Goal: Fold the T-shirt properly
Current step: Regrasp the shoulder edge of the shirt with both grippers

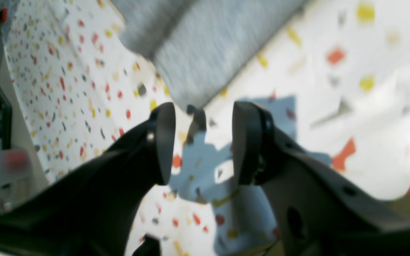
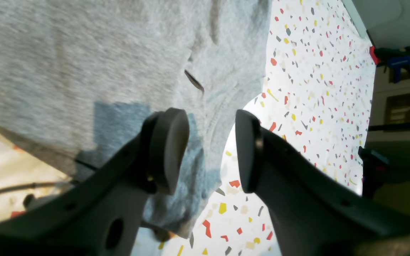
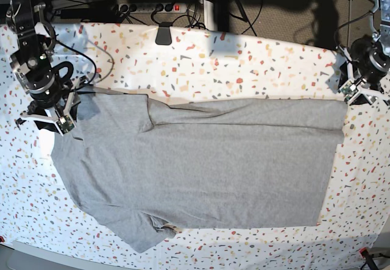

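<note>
A robotics lab or test station: a bench point(image 3: 256, 63) draped in white speckled cloth point(image 3: 286, 69) carries two mounted robot arms, with a power strip point(image 3: 149, 7) and tangled black cables point(image 3: 244, 2) behind it on grey carpet point(image 3: 292, 20)

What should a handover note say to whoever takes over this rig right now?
Left gripper: jaws open, empty, just off the shirt's hem corner.
Right gripper: jaws open, empty, over the shirt's edge.
T-shirt: plain grey side up on the speckled cloth, spread sideways; its far edge is turned over in a narrow band.
Done: at most that far-edge fold.
Left: near sleeve, near side, final fold.
</note>
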{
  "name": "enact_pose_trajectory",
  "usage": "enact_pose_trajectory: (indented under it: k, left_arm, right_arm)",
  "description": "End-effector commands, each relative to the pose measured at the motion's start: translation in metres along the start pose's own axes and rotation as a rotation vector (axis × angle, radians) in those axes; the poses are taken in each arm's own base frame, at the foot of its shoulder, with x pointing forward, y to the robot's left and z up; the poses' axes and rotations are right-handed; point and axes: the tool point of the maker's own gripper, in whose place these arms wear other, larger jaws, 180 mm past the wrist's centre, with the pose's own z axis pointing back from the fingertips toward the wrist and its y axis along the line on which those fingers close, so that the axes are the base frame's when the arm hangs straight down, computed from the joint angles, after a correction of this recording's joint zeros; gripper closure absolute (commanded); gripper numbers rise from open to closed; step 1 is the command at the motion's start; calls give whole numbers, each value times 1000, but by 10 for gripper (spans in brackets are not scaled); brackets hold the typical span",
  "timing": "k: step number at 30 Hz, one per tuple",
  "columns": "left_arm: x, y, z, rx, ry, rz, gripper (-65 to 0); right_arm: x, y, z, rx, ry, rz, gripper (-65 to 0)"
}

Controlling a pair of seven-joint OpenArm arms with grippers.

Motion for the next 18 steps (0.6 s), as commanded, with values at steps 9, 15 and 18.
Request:
enact_pose_trajectory:
  k: [9, 15, 18]
  left_arm:
    - [28, -16, -17, 41, -24, -250, -245]
    - [24, -7, -29, 44, -10, -255, -245]
    - [11, 0, -38, 45, 25, -234, -244]
  right_arm:
    - [16, -10, 17, -40, -5, 44, -259]
    - [15, -9, 25, -62, 8, 105, -259]
    - [18, -7, 29, -58, 4, 109, -259]
